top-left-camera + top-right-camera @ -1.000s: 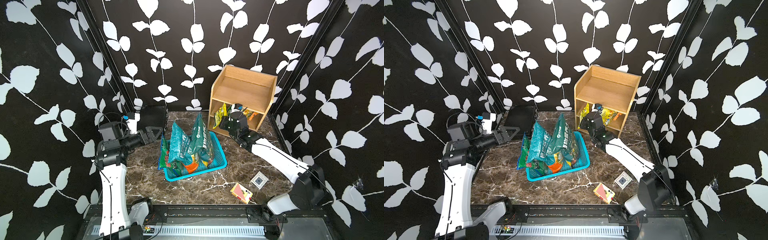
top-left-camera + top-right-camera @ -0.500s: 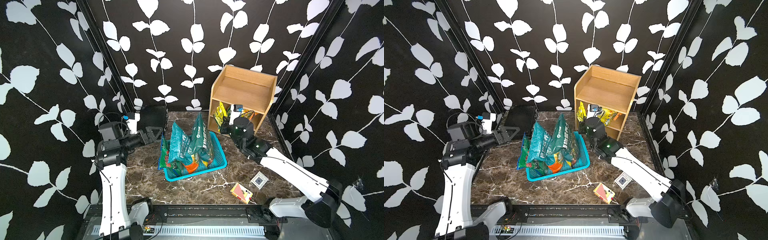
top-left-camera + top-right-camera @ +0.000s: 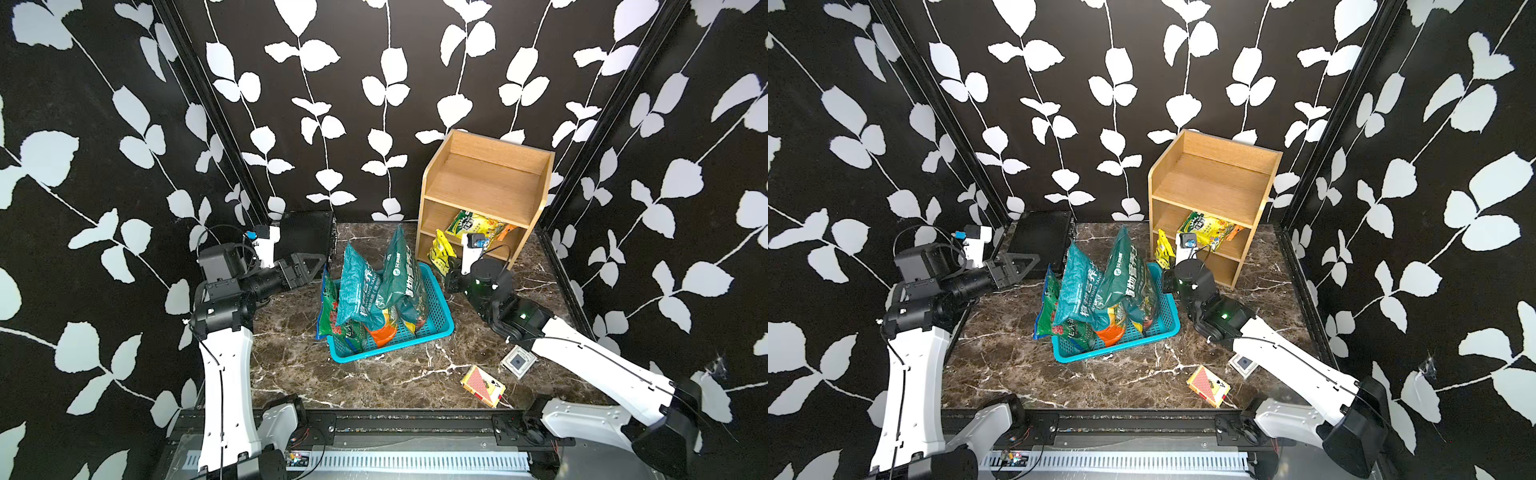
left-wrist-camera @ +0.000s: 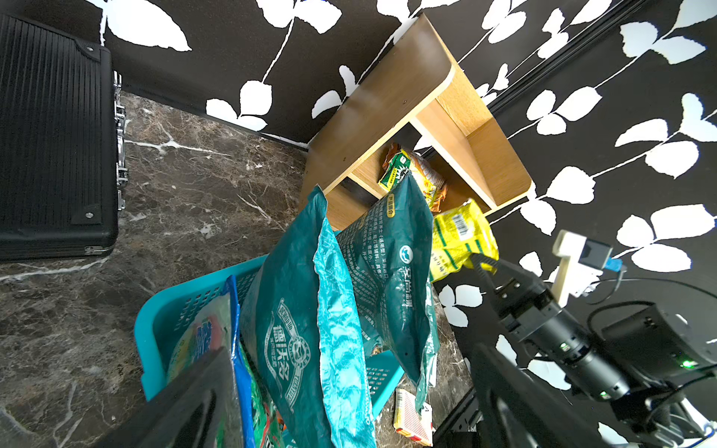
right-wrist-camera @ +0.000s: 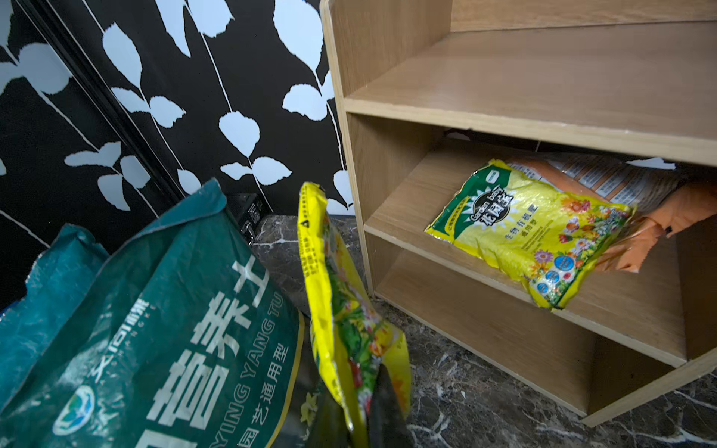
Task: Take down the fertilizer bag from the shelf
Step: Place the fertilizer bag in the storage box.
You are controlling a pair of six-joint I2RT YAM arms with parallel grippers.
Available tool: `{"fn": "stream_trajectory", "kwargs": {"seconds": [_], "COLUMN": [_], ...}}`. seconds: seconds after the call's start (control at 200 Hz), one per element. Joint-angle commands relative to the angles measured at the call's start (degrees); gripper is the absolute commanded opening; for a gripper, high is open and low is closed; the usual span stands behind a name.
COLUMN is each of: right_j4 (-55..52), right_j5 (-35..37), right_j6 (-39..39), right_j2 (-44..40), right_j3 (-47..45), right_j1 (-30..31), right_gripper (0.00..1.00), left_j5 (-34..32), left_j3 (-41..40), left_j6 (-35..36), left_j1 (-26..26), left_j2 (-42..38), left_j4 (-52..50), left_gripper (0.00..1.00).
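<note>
fertilizer bag (image 3: 442,252) is off the shelf (image 3: 482,187) now, pinched in my right gripper (image 4: 481,262). left gripper (image 3: 316,262) is wide open. next i just set it down.

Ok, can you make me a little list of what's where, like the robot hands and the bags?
right gripper: shut on the held yellow bag, outside the shelf, next to the blue basket
left gripper: open, holding nothing, near the black case
shelf's middle tier: second yellow bag lying flat, partly on an orange bag
blue basket: teal bags standing up inside
</note>
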Motion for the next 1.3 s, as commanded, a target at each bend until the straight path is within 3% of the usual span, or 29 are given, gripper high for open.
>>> {"fn": "stream_trajectory", "kwargs": {"seconds": [0.0,0.905,1.295], "right_j4": [5.96,13.62,15.10], "right_j5": [1.43,1.75,1.28], "right_j6": [1.66,8.28,11.64], "right_j2": [-1.25,19.81,24.64], "right_j3": [-2.19,-2.41,-3.40], "right_j1": [1.17,4.08,4.05], "right_gripper": [0.00,0.00,0.00], "left_j5": [0.99,0.87,0.99], "left_j3": [-0.36,-0.11,-0.18], "left_j6": [0.10,0.29,0.29], "left_j1": [0.21,0.21,0.22], "left_j2": [-0.82,-0.49,-0.44], "left_j4": [0.98,0.70,0.74], "left_gripper": [0.99,0.99,0.99]}}
